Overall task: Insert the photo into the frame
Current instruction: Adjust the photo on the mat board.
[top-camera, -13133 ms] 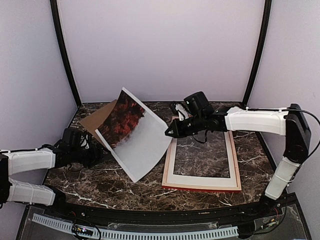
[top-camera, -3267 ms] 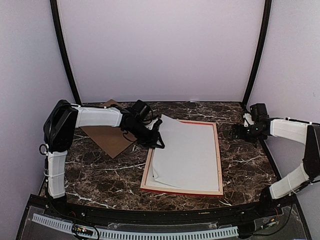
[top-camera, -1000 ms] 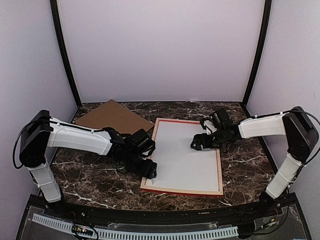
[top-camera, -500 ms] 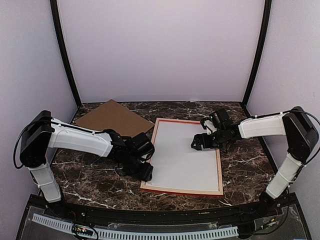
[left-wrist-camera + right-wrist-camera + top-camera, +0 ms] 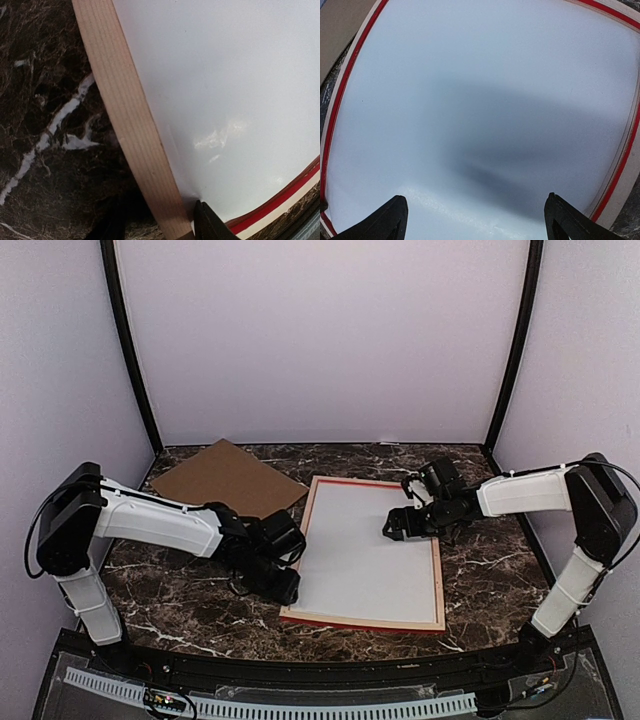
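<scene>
Now the photo point(image 5: 365, 550) lies white back up inside the frame point(image 5: 365, 622), the right gripper point(image 5: 392, 530) spread wide above its far-right part, the left gripper point(image 5: 285, 588) partly spread astride the frame's near-left rail.

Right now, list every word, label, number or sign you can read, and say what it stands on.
None can be read in any view. The photo, white back up, the frame, the brown backing board and the marble table bear no print.
</scene>
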Available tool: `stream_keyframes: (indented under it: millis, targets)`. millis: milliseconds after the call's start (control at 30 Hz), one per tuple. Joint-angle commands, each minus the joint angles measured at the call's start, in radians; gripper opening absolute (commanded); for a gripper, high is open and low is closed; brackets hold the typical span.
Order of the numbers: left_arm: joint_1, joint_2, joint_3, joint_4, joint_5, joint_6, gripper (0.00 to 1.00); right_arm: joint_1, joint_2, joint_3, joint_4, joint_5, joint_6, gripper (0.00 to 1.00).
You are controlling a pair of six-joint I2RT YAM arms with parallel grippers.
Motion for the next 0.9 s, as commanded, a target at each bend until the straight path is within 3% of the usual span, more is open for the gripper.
stream_keyframes:
  millis: [0, 100, 367, 867]
  targets:
    - [-0.009, -0.01, -0.051, -0.063, -0.005, 0.007, 0.47, 0.006, -0.004, 0.001, -0.007, 0.023, -0.01, 0.96]
    - [-0.012, -0.015, -0.043, -0.074, -0.038, 0.022, 0.47, 0.005, -0.005, 0.003, -0.012, 0.026, -0.012, 0.96]
    - [-0.02, -0.034, 0.006, -0.084, -0.087, 0.064, 0.65, 0.006, -0.014, 0.019, -0.031, 0.03, -0.016, 0.96]
    - [-0.02, -0.161, 0.054, -0.042, -0.139, 0.083, 0.79, 0.008, -0.077, 0.032, -0.057, 0.04, -0.015, 0.97]
